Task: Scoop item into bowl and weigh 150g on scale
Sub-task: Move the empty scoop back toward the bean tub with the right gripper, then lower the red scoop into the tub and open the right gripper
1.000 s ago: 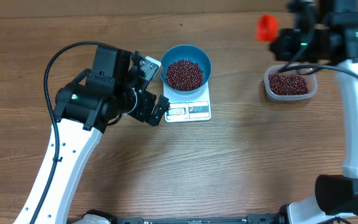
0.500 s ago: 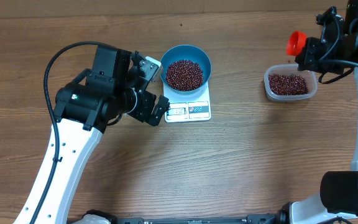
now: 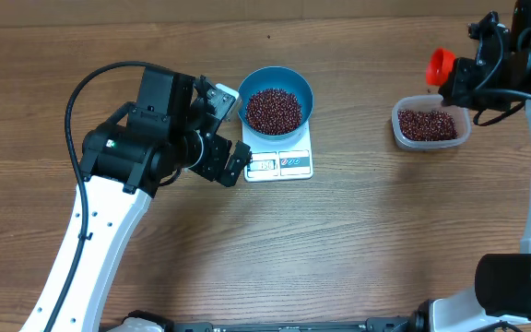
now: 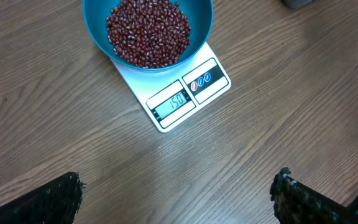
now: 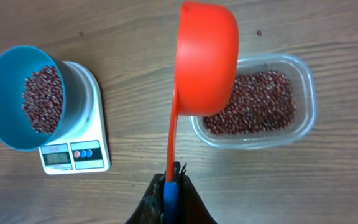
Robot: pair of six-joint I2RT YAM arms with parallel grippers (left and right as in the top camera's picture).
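Right gripper [image 5: 170, 178] clamped on orange scoop [image 5: 207, 59] handle, held nr bean tub [image 5: 307, 93]; left gripper [image 4: 178, 190] spread wide, positioned nr scale [image 4: 219, 84].

Blue bowl [image 4: 199, 18] sits upright on the white scale [image 4: 211, 79], about half filled with red-brown beans [image 4: 146, 32]; the scale reads 150.

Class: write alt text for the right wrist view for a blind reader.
The right gripper holds a red scoop by its handle, its cup overlapping a tub of beans. Left, a blue bowl of beans sits on a scale.
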